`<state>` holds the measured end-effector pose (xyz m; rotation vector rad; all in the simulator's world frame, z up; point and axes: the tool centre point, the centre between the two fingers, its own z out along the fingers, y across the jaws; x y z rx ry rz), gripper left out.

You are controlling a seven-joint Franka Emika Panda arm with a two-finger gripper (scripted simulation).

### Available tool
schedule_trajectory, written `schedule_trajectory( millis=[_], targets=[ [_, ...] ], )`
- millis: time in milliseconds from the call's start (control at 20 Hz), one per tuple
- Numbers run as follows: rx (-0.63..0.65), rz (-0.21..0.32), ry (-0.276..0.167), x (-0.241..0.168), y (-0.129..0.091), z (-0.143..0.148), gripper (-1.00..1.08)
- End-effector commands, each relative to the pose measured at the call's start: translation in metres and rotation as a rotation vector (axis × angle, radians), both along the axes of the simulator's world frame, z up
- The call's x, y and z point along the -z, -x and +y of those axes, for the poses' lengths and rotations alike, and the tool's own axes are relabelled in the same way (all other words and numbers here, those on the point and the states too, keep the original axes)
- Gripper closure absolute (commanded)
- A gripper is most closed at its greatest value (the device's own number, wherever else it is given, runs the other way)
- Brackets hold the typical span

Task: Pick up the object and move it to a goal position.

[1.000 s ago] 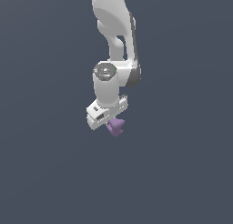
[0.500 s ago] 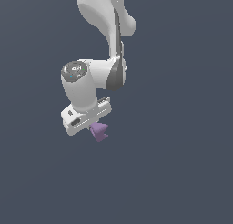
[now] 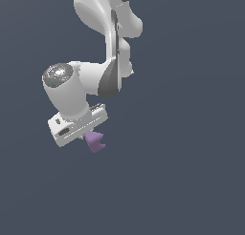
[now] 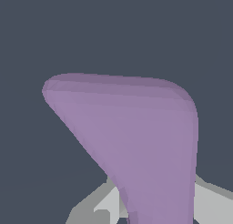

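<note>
One arm (image 3: pixel 103 48) is all I have on screen, reaching down from the upper middle of the exterior view against a plain dark grey-blue background (image 3: pixel 191 133); its white gripper (image 3: pixel 88 133) sits left of centre, a little below the middle of the frame, its blocky body tilted so the left end hangs lower; from under it juts the object (image 3: pixel 95 141), a small light-purple chunk with pointed lobes, touching the underside of the gripper and hanging with nothing beneath it; I cannot see the fingers themselves in this view, as the body hides them. In the wrist view the object (image 4: pixel 136 141) fills most of the frame, broad above and narrowing toward the lower edge, where pale grey finger parts (image 4: pixel 109 205) sit tight on either side of it; so I read the gripper as clamped on the object, with little opening between the jaws.
</note>
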<state>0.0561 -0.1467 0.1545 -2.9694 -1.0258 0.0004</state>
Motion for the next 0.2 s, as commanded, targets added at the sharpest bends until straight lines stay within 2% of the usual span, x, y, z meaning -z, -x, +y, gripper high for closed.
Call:
schedule_trajectory(
  millis=[0,150],
  targets=[
    [-0.001,0.0,0.0,-0.0017,-0.0027,-0.0035,1.08],
    [-0.001,0.0,0.0,-0.0022,-0.0036,-0.0048,1.08]
  ],
)
